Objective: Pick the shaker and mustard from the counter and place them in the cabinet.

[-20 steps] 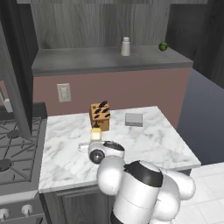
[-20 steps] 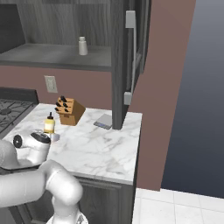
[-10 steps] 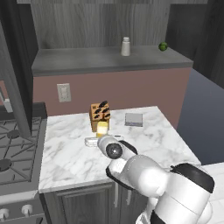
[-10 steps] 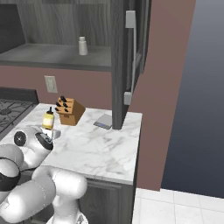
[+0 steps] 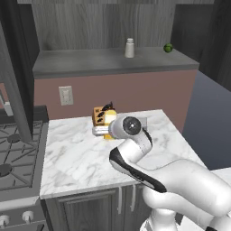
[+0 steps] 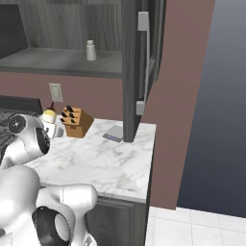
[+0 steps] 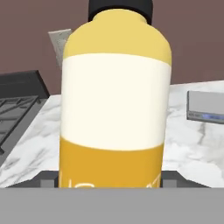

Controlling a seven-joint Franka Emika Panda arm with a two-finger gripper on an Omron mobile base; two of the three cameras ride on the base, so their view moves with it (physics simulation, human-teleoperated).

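the mustard (image 7: 116, 100) is held upright above the counter (image 5: 81, 155), long axis vertical, dark cap up. the gripper (image 7: 111, 178) straddles its base, fingers closed on it.

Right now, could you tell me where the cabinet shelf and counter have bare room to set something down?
The matte grey cabinet shelf is bare left of the pale grey shaker. The white marble counter is free across its front. Its back strip is crowded: brown wooden knife block, flat grey square block.
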